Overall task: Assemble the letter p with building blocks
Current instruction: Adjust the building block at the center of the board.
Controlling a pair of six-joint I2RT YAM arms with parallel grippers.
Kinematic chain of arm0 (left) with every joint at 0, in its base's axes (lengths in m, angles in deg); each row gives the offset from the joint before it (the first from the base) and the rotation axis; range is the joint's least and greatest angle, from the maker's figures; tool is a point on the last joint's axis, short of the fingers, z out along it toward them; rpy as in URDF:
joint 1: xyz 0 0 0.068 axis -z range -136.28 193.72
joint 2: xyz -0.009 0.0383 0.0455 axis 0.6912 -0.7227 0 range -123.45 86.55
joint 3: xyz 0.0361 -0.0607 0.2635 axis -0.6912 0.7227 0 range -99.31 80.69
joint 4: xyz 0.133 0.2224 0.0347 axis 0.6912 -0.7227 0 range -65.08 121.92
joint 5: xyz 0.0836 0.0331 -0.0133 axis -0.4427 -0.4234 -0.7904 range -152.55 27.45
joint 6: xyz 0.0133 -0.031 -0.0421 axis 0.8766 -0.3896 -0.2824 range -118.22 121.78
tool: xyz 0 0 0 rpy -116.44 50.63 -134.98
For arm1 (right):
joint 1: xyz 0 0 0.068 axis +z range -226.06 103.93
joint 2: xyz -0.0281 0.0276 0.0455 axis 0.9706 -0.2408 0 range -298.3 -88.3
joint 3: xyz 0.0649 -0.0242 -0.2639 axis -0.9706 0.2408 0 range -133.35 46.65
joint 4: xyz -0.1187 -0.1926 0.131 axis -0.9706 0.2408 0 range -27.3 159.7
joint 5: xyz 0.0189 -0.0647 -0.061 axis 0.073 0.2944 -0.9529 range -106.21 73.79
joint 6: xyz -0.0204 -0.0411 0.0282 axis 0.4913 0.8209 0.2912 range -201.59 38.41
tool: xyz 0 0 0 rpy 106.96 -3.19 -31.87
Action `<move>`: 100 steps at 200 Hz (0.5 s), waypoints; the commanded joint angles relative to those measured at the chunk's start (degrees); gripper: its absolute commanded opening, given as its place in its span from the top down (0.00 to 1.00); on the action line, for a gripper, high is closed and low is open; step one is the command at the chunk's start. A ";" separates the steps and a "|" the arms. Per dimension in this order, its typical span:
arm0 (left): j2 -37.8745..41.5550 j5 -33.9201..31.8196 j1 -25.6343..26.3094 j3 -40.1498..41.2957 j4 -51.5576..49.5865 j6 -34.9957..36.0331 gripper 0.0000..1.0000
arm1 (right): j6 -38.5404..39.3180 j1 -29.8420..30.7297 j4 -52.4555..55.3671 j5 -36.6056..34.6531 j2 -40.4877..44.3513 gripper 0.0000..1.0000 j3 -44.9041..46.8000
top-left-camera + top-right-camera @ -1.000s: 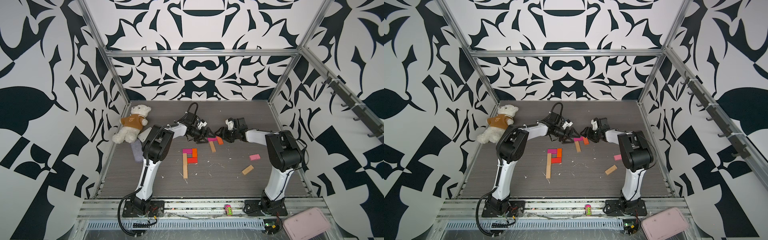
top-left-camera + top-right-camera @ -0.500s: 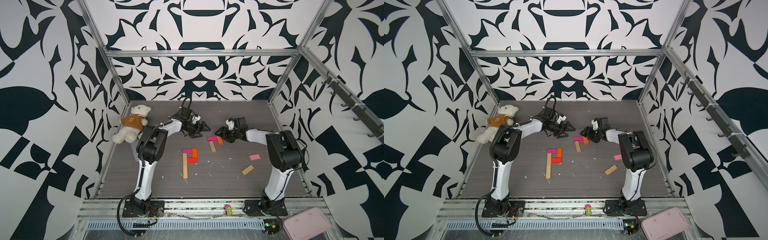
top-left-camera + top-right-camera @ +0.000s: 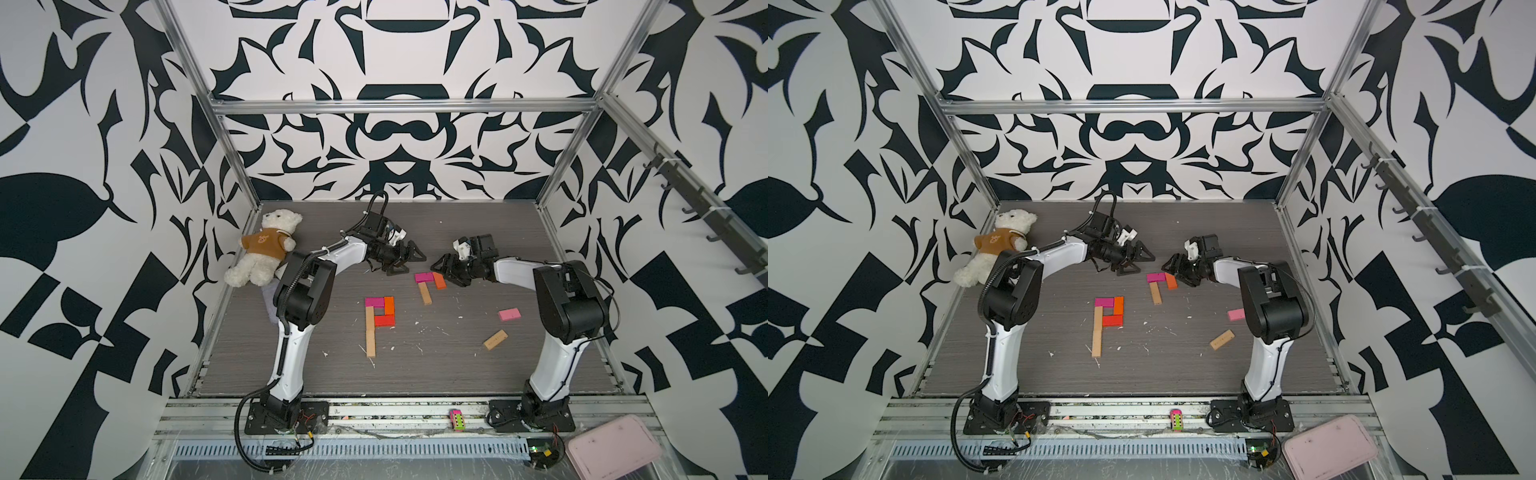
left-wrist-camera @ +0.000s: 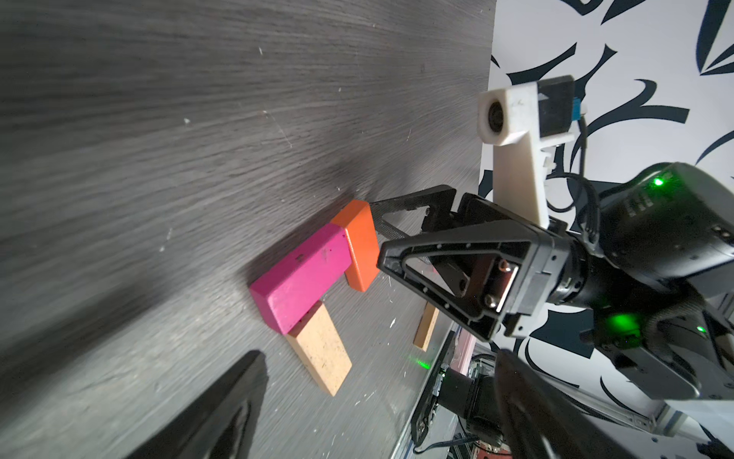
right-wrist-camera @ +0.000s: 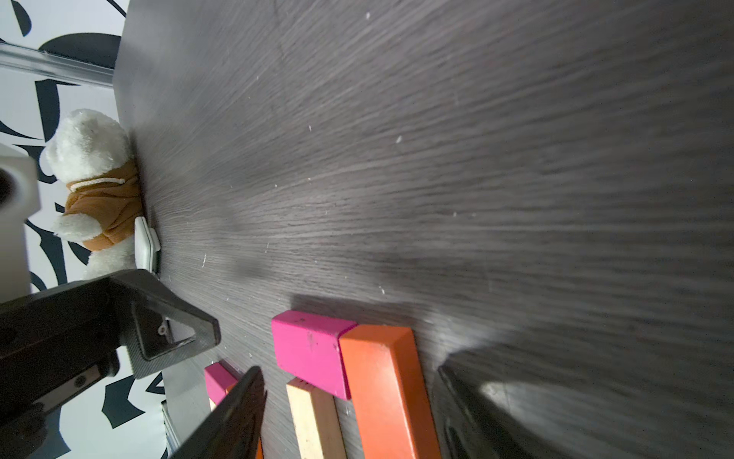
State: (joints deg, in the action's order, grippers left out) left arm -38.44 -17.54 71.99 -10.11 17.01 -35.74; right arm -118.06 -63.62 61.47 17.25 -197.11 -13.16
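Both top views show a finished P of building blocks at mid-table: magenta [image 3: 374, 302], orange [image 3: 389, 305], red [image 3: 384, 320], tan stem [image 3: 370, 331]. Behind it lie a magenta block [image 3: 424, 277] [image 4: 304, 278], a tan block [image 3: 424, 293] [image 5: 315, 421] and an orange block [image 3: 439, 281] [image 5: 391, 393], touching. My right gripper [image 3: 444, 274] [image 5: 349, 371] is open, its fingers either side of the orange and tan blocks, gaps showing. My left gripper [image 3: 409, 262] [image 4: 377, 417] hangs open and empty just behind and left of the magenta block. A light pink block [image 3: 509, 314] and a tan block [image 3: 495, 339] lie loose at the right.
A white teddy bear [image 3: 266, 249] in a brown shirt lies at the back left, against the left wall. On the front rail sits a small toy car [image 3: 456, 419], and a pale pink tray [image 3: 611, 451] rests at the front right, off the table.
My left gripper drew back from the magenta block toward the rear, then drifted right again, staying open. The right arm and the blocks have hardly moved.
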 commanded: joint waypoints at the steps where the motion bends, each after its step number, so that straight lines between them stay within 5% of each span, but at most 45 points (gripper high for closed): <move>1: -2.44 0.80 0.38 -1.76 -0.46 -0.53 0.08 | -0.75 -0.10 3.85 -0.58 0.29 0.30 1.75; 100: -5.18 3.91 1.26 -0.94 2.27 -1.77 0.06 | -1.13 0.16 3.44 -0.14 -0.78 0.30 1.89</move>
State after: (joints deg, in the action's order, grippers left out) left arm -42.46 -15.72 72.87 -10.48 17.81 -36.83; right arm -118.69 -63.66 60.99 17.73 -197.11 -12.85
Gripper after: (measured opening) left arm 0.934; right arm 0.699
